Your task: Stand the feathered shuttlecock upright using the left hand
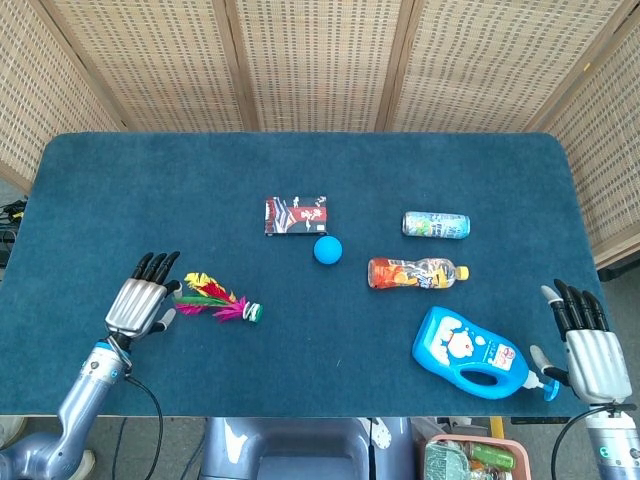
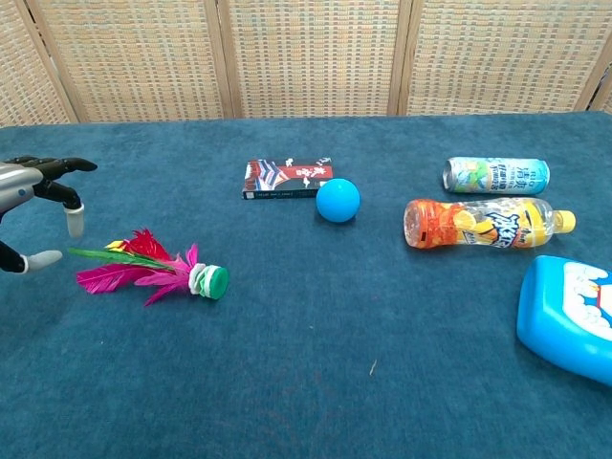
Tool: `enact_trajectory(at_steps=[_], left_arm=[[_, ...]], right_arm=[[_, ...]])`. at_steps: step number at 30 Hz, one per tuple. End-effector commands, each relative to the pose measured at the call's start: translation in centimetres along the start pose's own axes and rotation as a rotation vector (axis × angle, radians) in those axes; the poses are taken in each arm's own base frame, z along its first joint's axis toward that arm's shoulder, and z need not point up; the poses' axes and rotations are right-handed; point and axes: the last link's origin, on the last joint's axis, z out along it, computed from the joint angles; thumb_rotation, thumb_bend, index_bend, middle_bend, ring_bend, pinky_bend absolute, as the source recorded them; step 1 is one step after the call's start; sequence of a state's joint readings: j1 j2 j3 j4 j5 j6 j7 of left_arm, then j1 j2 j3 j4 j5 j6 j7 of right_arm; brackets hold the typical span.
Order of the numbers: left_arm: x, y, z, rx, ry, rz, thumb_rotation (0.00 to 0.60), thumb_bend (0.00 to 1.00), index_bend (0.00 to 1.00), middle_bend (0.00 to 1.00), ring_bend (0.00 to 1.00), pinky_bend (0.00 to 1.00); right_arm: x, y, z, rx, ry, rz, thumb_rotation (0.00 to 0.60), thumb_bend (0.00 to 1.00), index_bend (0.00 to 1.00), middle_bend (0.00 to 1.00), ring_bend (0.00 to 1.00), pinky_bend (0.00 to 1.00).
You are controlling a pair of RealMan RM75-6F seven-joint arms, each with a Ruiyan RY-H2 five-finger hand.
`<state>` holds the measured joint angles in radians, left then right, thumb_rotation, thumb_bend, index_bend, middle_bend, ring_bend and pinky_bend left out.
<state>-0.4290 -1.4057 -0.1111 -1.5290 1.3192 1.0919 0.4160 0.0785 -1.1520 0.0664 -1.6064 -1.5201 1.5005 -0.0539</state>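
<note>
- My left robot hand (image 1: 143, 301) hovers just left of the shuttlecock (image 1: 218, 301), fingers spread, holding nothing.
- The shuttlecock lies on its side on the table (image 1: 120, 190), feathers toward my hand, green base pointing right.
- In the middle are a small box (image 1: 296, 215) and a blue ball (image 1: 327, 249).
- My right robot hand (image 1: 587, 345) is open and empty beside a blue jug (image 1: 466, 351).

A table (image 1: 150, 180) with a dark blue cloth holds a feather toy (image 1: 216, 300) at lower left, a small box (image 1: 296, 215) and blue ball (image 1: 328, 249) in the middle, and a can (image 1: 436, 225), an orange bottle (image 1: 417, 272) and a big blue bottle (image 1: 468, 352) on the right.
</note>
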Motion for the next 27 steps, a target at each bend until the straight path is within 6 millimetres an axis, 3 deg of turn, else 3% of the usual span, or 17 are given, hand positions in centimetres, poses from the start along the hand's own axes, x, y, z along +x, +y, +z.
enact_trajectory(at_steps=[1, 27], left_arm=[[-0.5, -0.1, 0.3, 0.003, -0.009, 0.014, 0.6, 0.36, 0.47, 0.0, 0.0, 0.0], [-3.4, 1.3, 2.3, -0.034, 0.041, 0.051, 0.6, 0.37, 0.5, 0.0, 0.0, 0.0]], right_arm=[[0.0, 0.0, 0.0, 0.003, 0.001, 0.002, 0.6, 0.27, 0.04, 0.0, 0.0, 0.0], [0.1, -0.3, 0.0, 0.023, 0.005, 0.049, 0.6, 0.28, 0.04, 0.0, 0.0, 0.0]])
